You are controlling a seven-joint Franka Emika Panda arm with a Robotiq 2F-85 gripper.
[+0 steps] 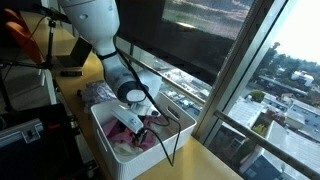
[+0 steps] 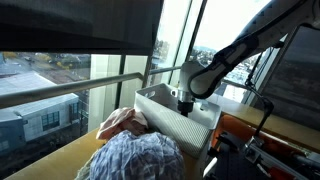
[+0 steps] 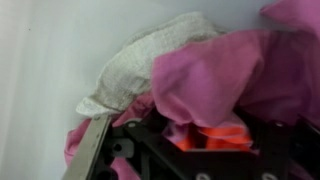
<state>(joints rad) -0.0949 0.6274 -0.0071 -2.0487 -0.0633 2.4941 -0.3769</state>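
Two cloths fill the wrist view: a pink cloth (image 3: 235,70) bunched across the right, and a whitish towel (image 3: 140,60) lying partly under it to the left. One metal finger (image 3: 93,150) shows at the bottom edge, just beside the pink folds. Its mate is partly hidden by fabric, but the gripper (image 1: 135,120) is spread, not closed.

Both cloths lie inside a white bin (image 1: 103,150), whose pale wall takes up the left of the wrist view. In both exterior views the gripper is lowered into the bin, down among the pink cloth, with the white arm (image 1: 95,25) bending in from above.

Outside the bin, in an exterior view, a rumpled pinkish cloth (image 2: 120,122) lies just beside its wall. Nearer that camera, a blue checked cloth (image 2: 135,158) is heaped. The bin stands on a pale wooden counter (image 1: 215,160) that runs along a tall window (image 2: 100,50). City buildings show far below through the glass.
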